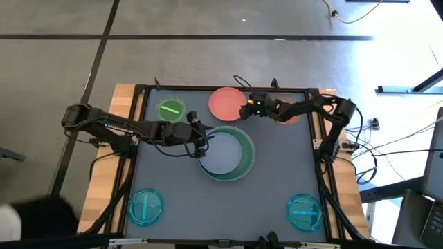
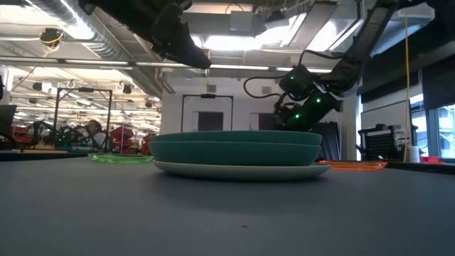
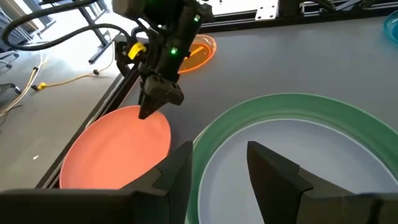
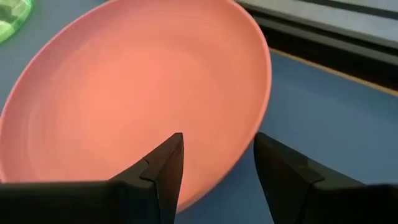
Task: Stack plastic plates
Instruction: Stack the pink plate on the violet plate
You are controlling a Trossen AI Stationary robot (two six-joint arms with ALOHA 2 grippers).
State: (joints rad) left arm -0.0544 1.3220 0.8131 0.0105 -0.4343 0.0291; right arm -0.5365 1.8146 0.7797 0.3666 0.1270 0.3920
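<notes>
A stack sits mid-table: a cream plate (image 2: 234, 171) at the bottom, two nested large green plates (image 1: 248, 155) on it, and a pale blue plate (image 3: 292, 155) nested inside. My left gripper (image 3: 217, 162) hangs open above the stack's left rim (image 1: 205, 142), well clear of it in the low view. The pink plate (image 1: 225, 100) lies flat near the far edge. My right gripper (image 4: 214, 155) is open at the pink plate's right rim (image 4: 242, 149), with one finger over the plate's inside and one outside. No touch shows.
A small translucent green plate (image 1: 171, 109) lies left of the pink one. An orange plate (image 1: 292, 119) lies partly under the right arm. Two cyan striped plates (image 1: 145, 207) (image 1: 304, 211) sit near the near corners. A black frame rail (image 1: 228, 88) edges the mat.
</notes>
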